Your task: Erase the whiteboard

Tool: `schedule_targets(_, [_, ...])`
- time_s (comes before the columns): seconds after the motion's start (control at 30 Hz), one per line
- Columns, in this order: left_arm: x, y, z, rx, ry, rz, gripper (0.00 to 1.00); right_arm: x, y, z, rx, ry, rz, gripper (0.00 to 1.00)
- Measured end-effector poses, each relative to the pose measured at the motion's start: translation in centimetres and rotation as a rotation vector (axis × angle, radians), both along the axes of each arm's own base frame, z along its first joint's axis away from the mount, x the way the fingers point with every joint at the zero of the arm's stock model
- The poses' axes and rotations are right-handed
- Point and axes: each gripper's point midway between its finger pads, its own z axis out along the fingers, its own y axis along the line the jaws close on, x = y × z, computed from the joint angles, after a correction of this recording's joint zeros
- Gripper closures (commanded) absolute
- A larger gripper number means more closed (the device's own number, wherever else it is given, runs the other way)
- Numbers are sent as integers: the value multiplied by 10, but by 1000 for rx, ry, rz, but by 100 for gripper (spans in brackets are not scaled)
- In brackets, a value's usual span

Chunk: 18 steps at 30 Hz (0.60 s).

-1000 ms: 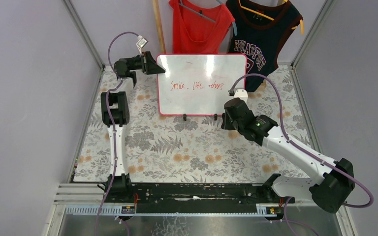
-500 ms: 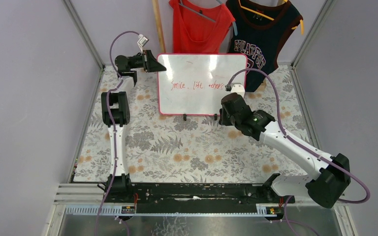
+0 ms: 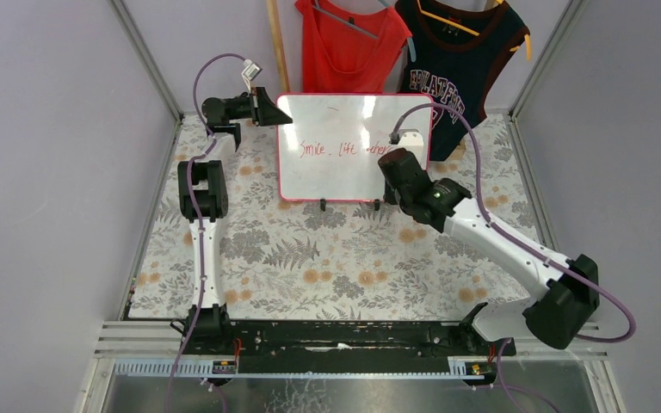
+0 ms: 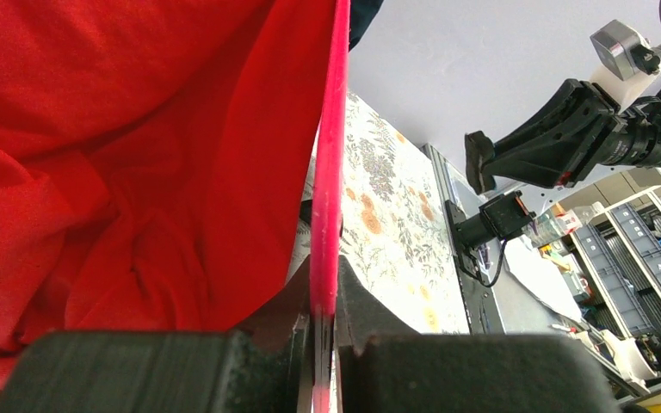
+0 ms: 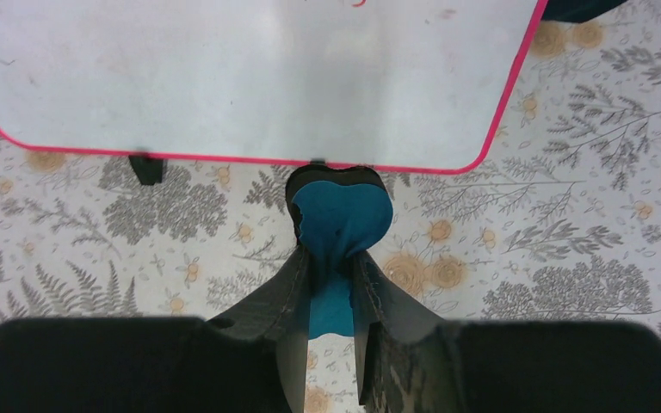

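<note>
Top external: whiteboard (image 3: 336,120) reads "Smile. life", last word half hidden; left pincer (image 4: 325,303) clamps frame, right pincer (image 5: 334,268) clamps eraser (image 5: 340,215).

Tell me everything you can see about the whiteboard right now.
The whiteboard is a large glossy white rectangle with rounded corners, a thin pink-red frame and two small black feet, standing on the floral table cover near the far edge. Red handwriting runs across its middle, partly hidden by the right arm; faint smudges mark the rest. The left gripper is shut on its upper left edge. The blue eraser in the right gripper sits by its lower edge; contact cannot be told.
</note>
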Motion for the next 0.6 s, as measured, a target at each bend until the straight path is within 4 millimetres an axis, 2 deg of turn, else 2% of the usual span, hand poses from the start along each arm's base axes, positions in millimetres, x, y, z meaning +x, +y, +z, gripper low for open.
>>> schedule_targets(0.27, [-7, 0, 4, 2, -6, -9, 100, 33, 5, -15, -92, -7, -9, 100])
schedule_targets(0.43, [-9, -1, 6, 3, -12, -12, 100, 65, -6, -14, -86, -50, -59, 100])
schedule_targets(0.6, [-10, -1, 6, 2, -16, -12, 100, 91, -23, -3, -56, -112, -103, 100])
